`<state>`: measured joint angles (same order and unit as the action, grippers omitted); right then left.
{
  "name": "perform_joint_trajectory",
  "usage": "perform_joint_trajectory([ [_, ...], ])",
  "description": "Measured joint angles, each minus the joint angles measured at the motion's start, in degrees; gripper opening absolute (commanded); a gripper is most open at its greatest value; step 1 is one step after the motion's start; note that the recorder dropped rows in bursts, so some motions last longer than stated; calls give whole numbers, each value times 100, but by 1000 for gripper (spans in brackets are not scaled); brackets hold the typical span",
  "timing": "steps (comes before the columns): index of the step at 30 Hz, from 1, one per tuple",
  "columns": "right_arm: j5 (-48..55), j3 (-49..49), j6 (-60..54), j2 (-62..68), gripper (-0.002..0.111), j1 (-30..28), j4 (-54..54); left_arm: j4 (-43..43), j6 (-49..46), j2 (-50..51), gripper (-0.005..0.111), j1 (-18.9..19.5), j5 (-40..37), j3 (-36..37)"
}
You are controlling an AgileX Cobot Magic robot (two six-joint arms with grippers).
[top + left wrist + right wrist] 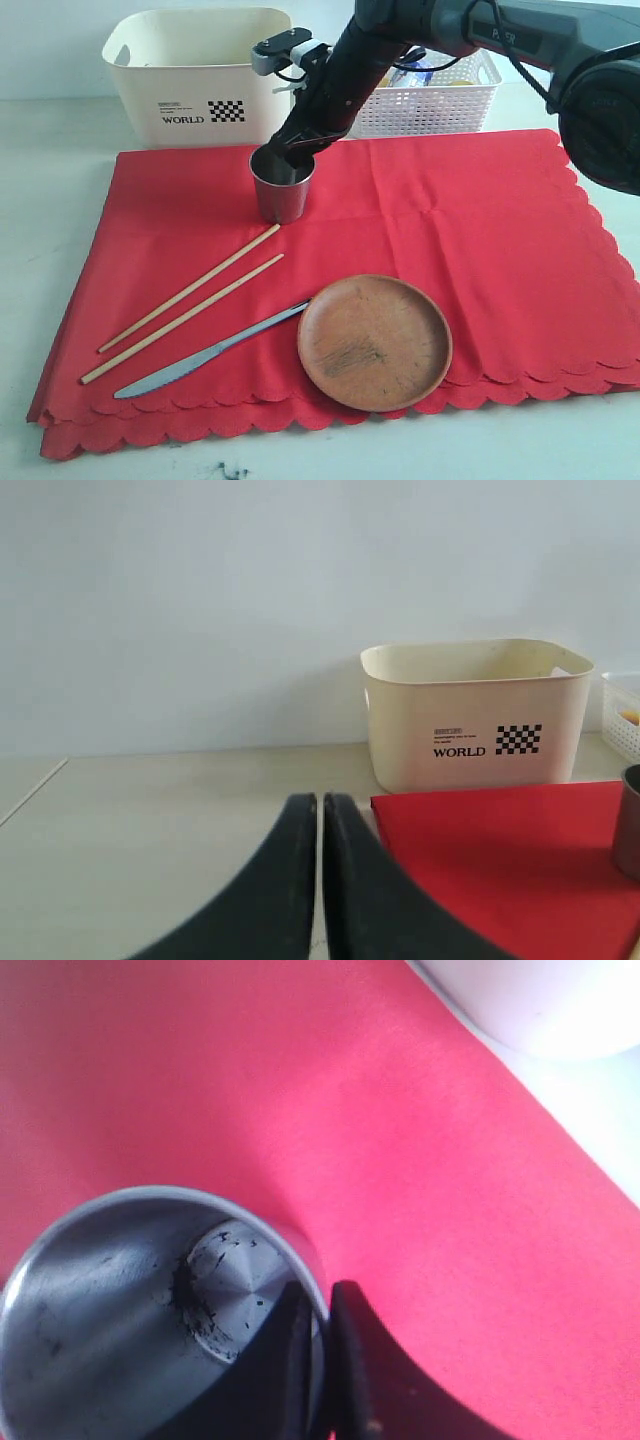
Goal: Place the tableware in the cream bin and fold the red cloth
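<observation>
Right tool (320,1305) tight astride rim of steel cup (110,1290)

white basket (455,100) half hidden behind arm (345,65); cup (630,820) cut by edge.

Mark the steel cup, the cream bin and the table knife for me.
steel cup (282,200): exterior view, outer side wall.
cream bin (180,85): exterior view, front wall above the lettering.
table knife (165,375): exterior view, middle of the blade.
</observation>
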<state>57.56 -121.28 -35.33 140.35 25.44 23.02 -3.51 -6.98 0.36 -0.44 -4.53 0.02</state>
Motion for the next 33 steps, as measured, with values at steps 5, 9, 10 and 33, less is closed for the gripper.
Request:
perform_joint_trajectory([
  [5,25,0,21,0,0,0,4,0,0,0,5,0,0,0],
  [9,47,0,21,0,0,0,13,0,0,0,5,0,0,0],
  [10,63,0,21,0,0,0,17,0,0,0,5,0,0,0],
  [33,-551,-10,21,-784,0,0,-98,0,0,0,5,0,0,0],
])
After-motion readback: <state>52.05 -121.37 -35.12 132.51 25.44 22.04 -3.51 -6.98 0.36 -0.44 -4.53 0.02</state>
